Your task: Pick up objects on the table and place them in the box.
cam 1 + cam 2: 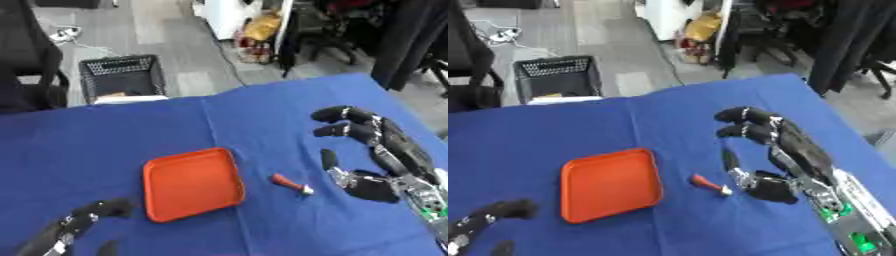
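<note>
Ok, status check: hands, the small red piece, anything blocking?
Right hand open, beside small red piece, not touching. Left hand idle, curled, lower left. Orange tray empty. Nothing blocking.

Blue table (105, 145), orange tray (192, 183), small red object (290, 183)
</note>
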